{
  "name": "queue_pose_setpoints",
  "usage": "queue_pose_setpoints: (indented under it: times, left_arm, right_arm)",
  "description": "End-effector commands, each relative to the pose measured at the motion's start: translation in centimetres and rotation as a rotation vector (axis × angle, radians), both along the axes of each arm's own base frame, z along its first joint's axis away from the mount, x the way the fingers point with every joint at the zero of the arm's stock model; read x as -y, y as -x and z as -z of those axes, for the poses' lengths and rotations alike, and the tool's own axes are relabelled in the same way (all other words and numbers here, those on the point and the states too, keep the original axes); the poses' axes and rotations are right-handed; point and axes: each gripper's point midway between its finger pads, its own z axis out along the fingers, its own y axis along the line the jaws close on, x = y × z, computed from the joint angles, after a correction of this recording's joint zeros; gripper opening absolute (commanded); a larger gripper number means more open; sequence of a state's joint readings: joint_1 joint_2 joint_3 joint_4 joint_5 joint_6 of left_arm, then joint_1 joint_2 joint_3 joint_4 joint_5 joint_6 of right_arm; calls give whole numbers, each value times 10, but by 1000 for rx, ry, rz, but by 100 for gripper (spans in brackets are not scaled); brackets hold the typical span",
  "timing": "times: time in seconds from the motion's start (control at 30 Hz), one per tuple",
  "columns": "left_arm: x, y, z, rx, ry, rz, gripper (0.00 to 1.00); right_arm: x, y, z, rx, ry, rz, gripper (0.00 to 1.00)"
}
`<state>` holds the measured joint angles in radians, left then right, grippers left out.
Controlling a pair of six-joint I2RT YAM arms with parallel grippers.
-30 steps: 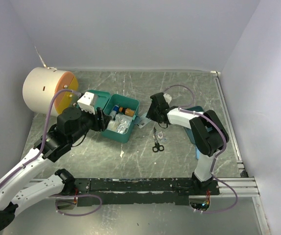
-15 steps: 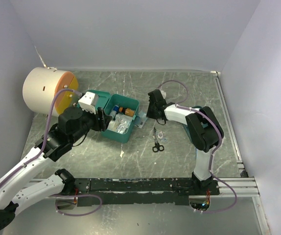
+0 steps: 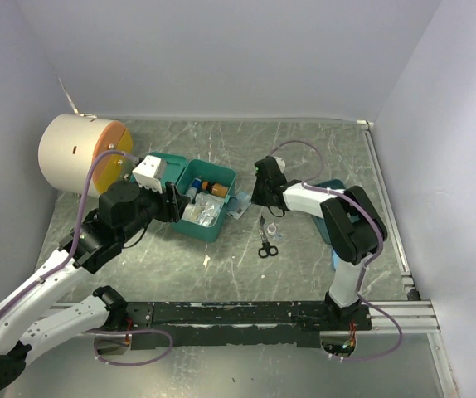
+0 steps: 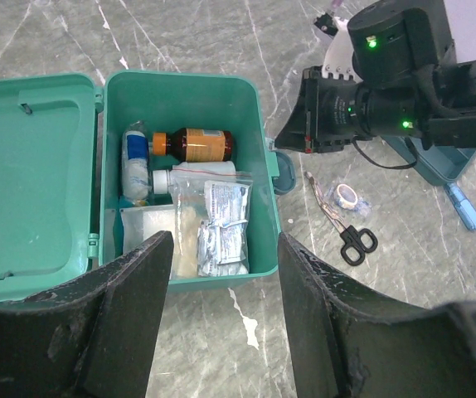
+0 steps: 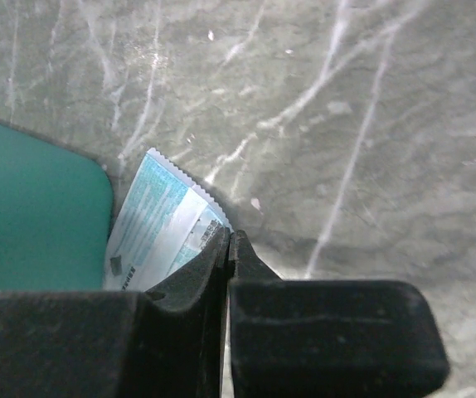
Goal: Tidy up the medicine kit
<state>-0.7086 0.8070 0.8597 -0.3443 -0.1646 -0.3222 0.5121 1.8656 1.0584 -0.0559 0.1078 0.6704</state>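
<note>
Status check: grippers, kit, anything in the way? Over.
Left gripper open, above the medicine kit. Right gripper shut on packet beside the kit's outer wall. Kit lid open, partly filled. Scissors lie apart, not blocking.

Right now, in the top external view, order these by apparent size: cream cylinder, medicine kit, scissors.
1-2. cream cylinder and medicine kit: look about alike, and the kit's open lid is partly covered, so no ranking.
3. scissors: clearly smallest.

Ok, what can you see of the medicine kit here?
The medicine kit is a teal plastic box with rounded corners, sitting flat on the marble table. Its hinged lid lies open flat beside it. Inside are an amber bottle, a white tube and clear bagged packets. A blue-white packet lies near its latch.
</note>
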Motion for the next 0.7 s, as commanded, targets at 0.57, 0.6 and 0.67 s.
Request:
queue_pose_setpoints:
  times: [0.57, 0.6, 0.67]
  left_arm:
    - [-3, -6, -14, 33, 26, -32, 65]
    - [-3, -6, -14, 32, 25, -32, 65]
    - [-2, -7, -14, 34, 26, -34, 65]
  right_arm:
    - [13, 15, -18, -40, 69, 112, 45]
    - [7, 15, -16, -47, 46, 108, 45]
    - [-2, 12, -12, -64, 22, 111, 45]
